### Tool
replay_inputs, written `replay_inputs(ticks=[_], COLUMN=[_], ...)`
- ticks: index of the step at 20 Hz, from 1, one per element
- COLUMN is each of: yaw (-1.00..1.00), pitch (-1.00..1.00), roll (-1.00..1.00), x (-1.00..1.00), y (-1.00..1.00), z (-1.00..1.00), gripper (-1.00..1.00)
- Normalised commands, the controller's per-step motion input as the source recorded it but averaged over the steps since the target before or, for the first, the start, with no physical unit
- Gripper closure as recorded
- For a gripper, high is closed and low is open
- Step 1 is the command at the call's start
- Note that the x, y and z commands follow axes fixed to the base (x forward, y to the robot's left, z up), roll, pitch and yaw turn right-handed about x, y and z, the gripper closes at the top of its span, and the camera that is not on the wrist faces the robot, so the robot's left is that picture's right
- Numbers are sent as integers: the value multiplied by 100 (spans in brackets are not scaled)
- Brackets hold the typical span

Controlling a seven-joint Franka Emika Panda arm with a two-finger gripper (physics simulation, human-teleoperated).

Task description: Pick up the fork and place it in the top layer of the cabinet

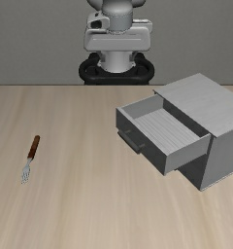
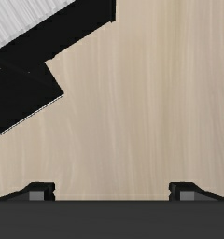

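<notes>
Black-tipped, our pincer point(image 2: 112, 191) hangs with its two tips apart and nothing between them, above the bare wooden table point(image 2: 133, 112). The fork point(image 1: 30, 160) lies flat at the exterior view's lower left, untouched. The cabinet point(image 1: 211, 112) stands at the right, well apart from it. Its drawer point(image 1: 172, 128), apparently the top layer, is pulled out. No step is complete: we must still reach, grasp, carry and deposit.

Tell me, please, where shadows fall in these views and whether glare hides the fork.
Exterior view: even light, no glare on the table; the fork lies plainly lit; the open drawer shades the cabinet front beneath it. Wrist view: flat light on the table, no glare; the open pincer looks dark.
</notes>
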Motion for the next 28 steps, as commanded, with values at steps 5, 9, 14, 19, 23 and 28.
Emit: replay_inputs(ticks=[5,9,14,19,23,28], yaw=[0,0,0,0,0,0], pitch=[0,0,0,0,0,0], roll=[0,0,0,0,0,0], x=[0,0,0,0,25,100], y=[-100,-100,-100,-100,-75,0], z=[0,0,0,0,0,0], gripper=[-100,-100,-100,-100,-100,-100])
